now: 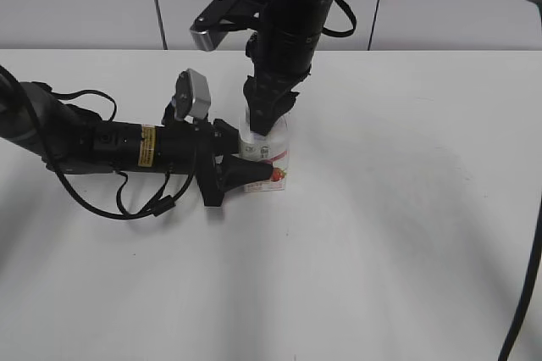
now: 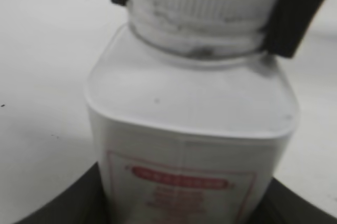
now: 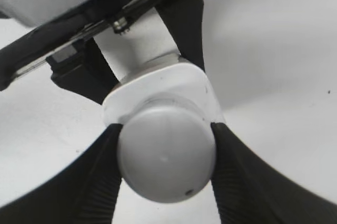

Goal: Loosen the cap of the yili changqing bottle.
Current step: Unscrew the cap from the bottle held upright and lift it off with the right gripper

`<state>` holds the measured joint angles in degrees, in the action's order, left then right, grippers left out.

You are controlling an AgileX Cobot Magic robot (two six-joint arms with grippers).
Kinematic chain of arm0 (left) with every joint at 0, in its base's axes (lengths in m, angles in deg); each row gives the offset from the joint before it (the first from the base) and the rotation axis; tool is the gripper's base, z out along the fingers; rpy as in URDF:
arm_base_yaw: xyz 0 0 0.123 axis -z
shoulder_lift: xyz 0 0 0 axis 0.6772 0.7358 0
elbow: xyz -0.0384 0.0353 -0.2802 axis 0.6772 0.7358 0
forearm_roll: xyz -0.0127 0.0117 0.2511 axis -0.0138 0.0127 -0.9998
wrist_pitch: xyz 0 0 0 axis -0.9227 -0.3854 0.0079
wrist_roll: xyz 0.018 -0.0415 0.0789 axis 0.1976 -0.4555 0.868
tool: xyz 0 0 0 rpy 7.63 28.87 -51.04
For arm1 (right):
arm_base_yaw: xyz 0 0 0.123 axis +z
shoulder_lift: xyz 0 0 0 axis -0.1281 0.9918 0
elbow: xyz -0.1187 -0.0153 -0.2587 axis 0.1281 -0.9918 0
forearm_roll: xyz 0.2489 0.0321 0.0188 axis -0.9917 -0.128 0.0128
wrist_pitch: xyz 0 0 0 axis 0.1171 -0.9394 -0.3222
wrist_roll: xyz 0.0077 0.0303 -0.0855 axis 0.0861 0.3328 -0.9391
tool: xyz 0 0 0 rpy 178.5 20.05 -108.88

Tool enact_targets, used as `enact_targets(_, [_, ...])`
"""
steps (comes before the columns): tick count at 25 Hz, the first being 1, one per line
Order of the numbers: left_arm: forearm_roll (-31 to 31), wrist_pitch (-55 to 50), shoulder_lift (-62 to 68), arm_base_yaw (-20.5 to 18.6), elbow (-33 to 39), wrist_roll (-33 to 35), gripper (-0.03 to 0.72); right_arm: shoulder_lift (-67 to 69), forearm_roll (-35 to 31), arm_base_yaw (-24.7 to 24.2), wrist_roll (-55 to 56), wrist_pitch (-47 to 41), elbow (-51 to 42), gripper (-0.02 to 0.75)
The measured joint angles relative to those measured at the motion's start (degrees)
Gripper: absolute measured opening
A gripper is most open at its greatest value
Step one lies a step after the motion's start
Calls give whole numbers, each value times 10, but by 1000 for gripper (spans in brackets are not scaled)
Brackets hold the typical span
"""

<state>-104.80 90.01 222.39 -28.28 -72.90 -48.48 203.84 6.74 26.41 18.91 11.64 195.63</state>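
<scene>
A: White plastic yili changqing bottle (image 1: 266, 158), position?
B: Upright on the table (image 1: 406, 234), body clamped by the left gripper (image 1: 246, 173).
A: Cap (image 3: 166, 158)?
B: Seated on the neck, pinched on both sides by the right gripper (image 3: 166, 163).

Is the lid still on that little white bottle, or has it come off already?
On. The cap sits atop the bottle neck, pinched between the right gripper fingers. Whether it is loosened, cannot tell.
</scene>
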Motion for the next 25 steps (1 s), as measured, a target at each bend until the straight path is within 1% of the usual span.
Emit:
enact_targets(4, [0, 0, 0, 0, 0, 0, 377, 0, 2, 0, -22, 0, 0, 396])
enact_targets(17, [6, 12, 0, 0, 0, 0, 377, -12, 3, 0, -27, 0, -1, 396])
enact_targets(25, [4, 0, 1, 0, 0, 0, 377, -24, -4, 0, -38, 0, -1, 388])
